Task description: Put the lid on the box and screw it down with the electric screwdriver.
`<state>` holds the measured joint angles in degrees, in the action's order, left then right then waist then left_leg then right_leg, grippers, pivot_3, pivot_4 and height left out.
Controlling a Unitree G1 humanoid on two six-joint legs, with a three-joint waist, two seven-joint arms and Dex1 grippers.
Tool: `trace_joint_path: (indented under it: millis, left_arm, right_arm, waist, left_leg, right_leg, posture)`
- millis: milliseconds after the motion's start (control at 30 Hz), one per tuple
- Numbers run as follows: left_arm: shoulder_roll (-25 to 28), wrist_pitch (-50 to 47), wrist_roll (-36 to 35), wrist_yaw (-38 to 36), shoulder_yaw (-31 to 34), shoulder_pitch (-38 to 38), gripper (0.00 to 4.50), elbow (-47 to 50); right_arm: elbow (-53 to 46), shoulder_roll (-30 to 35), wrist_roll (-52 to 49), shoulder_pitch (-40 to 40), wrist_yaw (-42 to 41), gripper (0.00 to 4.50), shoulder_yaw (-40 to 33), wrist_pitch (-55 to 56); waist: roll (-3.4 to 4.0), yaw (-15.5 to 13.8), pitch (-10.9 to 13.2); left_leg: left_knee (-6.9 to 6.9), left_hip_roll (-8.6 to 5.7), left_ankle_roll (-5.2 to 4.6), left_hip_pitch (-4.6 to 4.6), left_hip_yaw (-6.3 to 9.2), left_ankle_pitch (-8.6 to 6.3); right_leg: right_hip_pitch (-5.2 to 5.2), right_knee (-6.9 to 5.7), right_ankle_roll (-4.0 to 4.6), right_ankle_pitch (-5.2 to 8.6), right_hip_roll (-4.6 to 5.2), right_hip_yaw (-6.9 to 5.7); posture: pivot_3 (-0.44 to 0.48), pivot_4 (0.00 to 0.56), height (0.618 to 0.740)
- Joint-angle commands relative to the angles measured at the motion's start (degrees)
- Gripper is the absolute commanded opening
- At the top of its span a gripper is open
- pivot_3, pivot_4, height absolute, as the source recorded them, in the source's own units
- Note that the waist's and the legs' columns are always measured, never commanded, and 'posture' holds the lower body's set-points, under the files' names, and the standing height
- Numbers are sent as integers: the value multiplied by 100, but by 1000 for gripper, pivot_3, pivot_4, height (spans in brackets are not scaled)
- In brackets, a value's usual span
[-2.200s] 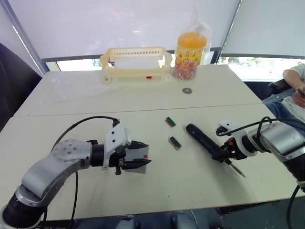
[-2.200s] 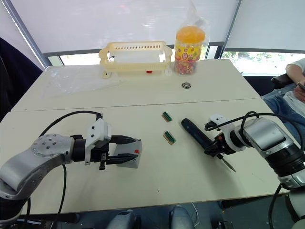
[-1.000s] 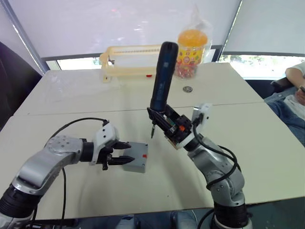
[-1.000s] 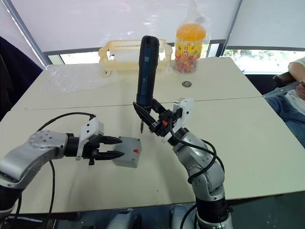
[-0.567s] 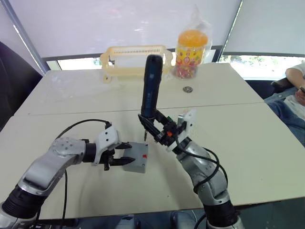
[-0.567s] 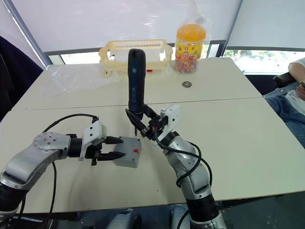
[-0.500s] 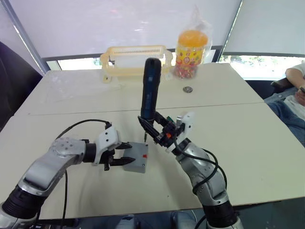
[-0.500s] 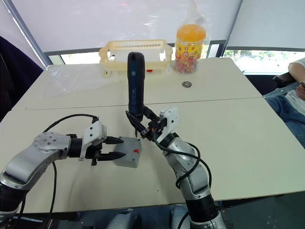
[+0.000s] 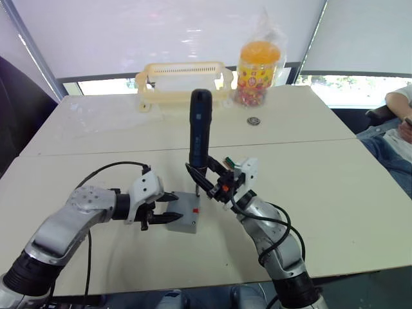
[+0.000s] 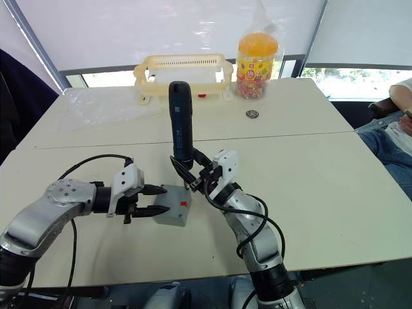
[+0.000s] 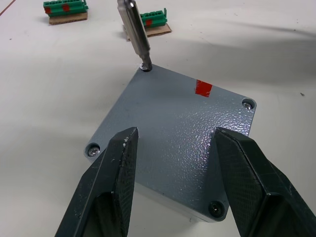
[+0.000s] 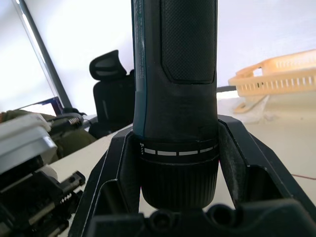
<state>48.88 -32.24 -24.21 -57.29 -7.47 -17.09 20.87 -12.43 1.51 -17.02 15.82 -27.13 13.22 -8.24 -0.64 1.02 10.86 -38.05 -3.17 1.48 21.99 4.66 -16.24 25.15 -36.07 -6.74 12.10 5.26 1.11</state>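
Note:
The grey box (image 9: 182, 224) sits on the table with the lid (image 11: 173, 133) on top, a red mark near one edge and screws in its corners. My left gripper (image 9: 166, 208) is open at the box's left side, its fingers (image 11: 116, 168) spread over the lid's near corner. The black electric screwdriver (image 9: 199, 132) stands upright with my right gripper (image 9: 209, 180) shut around its lower end. Its metal bit (image 11: 134, 29) rests on the screw (image 11: 144, 65) in the lid's far corner.
Two green terminal blocks (image 11: 64, 9) lie on the table just beyond the box. At the far side stand a yellow basket (image 9: 183, 80), an orange jar (image 9: 257, 64) and a small round metal piece (image 9: 253, 121). A person (image 9: 399, 109) sits at the right edge.
My right gripper lifted the screwdriver off the table, swung it upright, moved it left and lowered it, so the bit now meets the lid's corner screw. The left gripper has stayed at the box.

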Motion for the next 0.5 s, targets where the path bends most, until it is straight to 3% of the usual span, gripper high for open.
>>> trace_joint_path:
  millis: [33, 500]
  left_arm:
    - [4, -171, 94, -7, -115, 132, 2470, -37]
    - [8, -223, 108, -9, -106, 146, 2470, 1]
  right_arm:
    - [-142, -45, 31, 63, -34, 1793, -16, 301]
    - [-304, -154, -165, 169, 53, 1793, -127, 171]
  waist:
    - [0, -1, 0]
    - [0, -1, 0]
  left_leg:
    - [0, 0, 0, -2, 0, 0]
    - [11, 2, -3, -59, 2, -2]
  right_leg:
    - [-2, 0, 0, 0, 0, 0]
    - [-58, 10, 2, 5, 0, -2]
  posture:
    - [0, 150, 740]
    - [0, 150, 740]
